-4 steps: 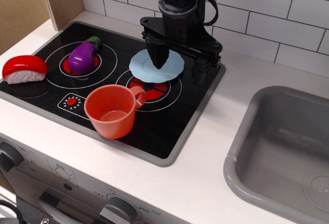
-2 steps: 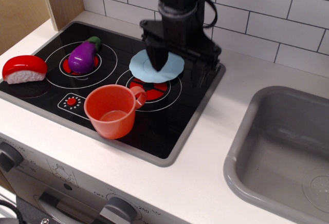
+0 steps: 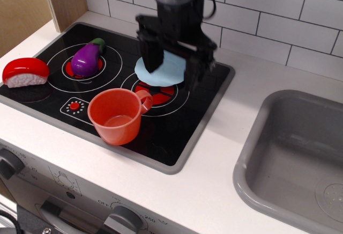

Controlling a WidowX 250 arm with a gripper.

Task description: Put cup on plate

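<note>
My black gripper (image 3: 170, 67) hangs empty with jaws wide, above the flat round light-blue plate (image 3: 161, 70) at the far side of the black stovetop (image 3: 177, 132). The orange-red translucent plastic cup (image 3: 116, 116) stands upright nearer, left of me. I should move to its handle side, then pinch.

Translucent glossy plastic cup (image 3: 117, 116), matt plate (image 3: 162, 70), glossy black stovetop (image 3: 182, 124), glazed wall tiles (image 3: 278, 8).
</note>
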